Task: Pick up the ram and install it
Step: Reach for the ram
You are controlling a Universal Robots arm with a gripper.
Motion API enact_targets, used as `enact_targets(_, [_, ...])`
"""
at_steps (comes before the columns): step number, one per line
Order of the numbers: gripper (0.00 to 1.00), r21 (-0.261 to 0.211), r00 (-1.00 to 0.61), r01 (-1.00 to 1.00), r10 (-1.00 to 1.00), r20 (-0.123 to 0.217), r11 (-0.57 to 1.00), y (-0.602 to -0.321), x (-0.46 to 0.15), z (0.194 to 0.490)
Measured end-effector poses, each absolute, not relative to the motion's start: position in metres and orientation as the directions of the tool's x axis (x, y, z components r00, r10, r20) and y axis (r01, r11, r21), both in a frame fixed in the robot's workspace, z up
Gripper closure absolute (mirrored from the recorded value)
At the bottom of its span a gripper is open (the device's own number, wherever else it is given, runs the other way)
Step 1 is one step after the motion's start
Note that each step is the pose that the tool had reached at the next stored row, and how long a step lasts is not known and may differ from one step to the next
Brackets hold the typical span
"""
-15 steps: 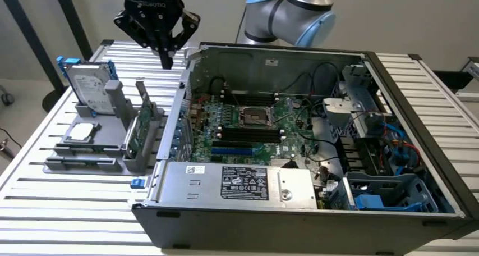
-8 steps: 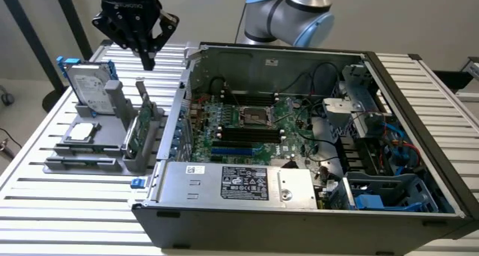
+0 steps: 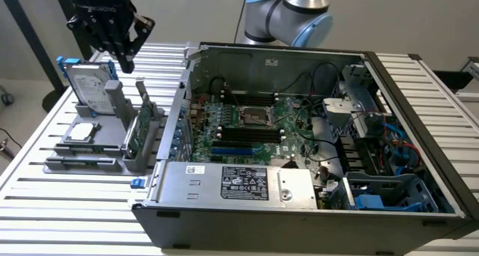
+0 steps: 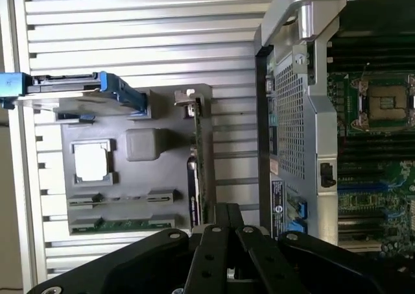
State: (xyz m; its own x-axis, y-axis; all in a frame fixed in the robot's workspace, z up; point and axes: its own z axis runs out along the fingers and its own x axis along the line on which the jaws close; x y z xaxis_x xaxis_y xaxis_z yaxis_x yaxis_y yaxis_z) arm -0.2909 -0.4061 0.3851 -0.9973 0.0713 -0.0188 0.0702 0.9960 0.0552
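We are hovering the gripper, pressed together and empty, above the parts holder. The ram is lying there, untouched and uninstalled.

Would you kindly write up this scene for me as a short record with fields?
gripper: in the air near the grey parts holder, nothing seen in it
ram: lying in a slot of the holder, not yet picked up
also on holder: hard drive, processor chip, expansion card standing on edge
computer case: open, on the exterior view's right of the holder
motherboard: inside the case; its long black slots look empty
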Motion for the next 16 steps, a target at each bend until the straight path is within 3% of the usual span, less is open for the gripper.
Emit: enact_targets(16, [0.89,0.054,-0.997,0.07,0.071,-0.019,0.996,-0.412,-0.363,0.374])
